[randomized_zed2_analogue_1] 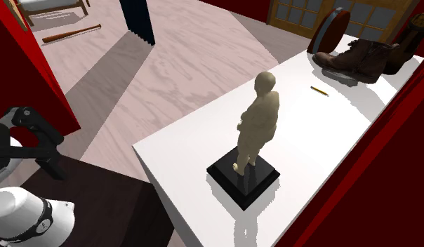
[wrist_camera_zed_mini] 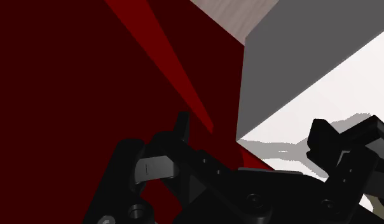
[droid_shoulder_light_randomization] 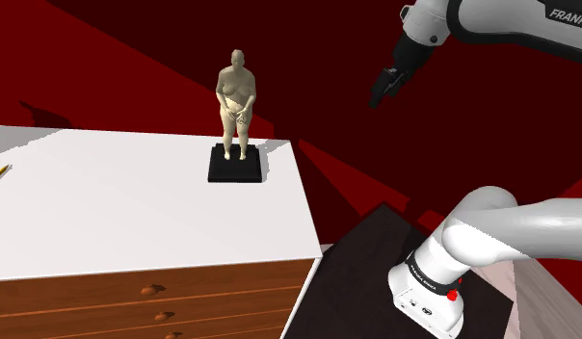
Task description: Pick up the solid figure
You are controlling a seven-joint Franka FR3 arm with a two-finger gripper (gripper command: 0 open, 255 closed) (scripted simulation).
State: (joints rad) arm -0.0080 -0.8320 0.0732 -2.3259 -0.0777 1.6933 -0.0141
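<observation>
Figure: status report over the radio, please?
Hand open, in air beyond dresser edge. Figure upright on black base, untouched. Nothing between them.

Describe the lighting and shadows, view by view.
Shoulder view: the white dresser top is brightly lit, with a thin shadow beside the black base. Second exterior view: the tan figurine throws a faint grey shadow across that top. Wrist view: the dresser's side is shaded grey.

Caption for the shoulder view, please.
Beige figure upright on white-topped dresser; open end effector in the air, clear of it.
</observation>
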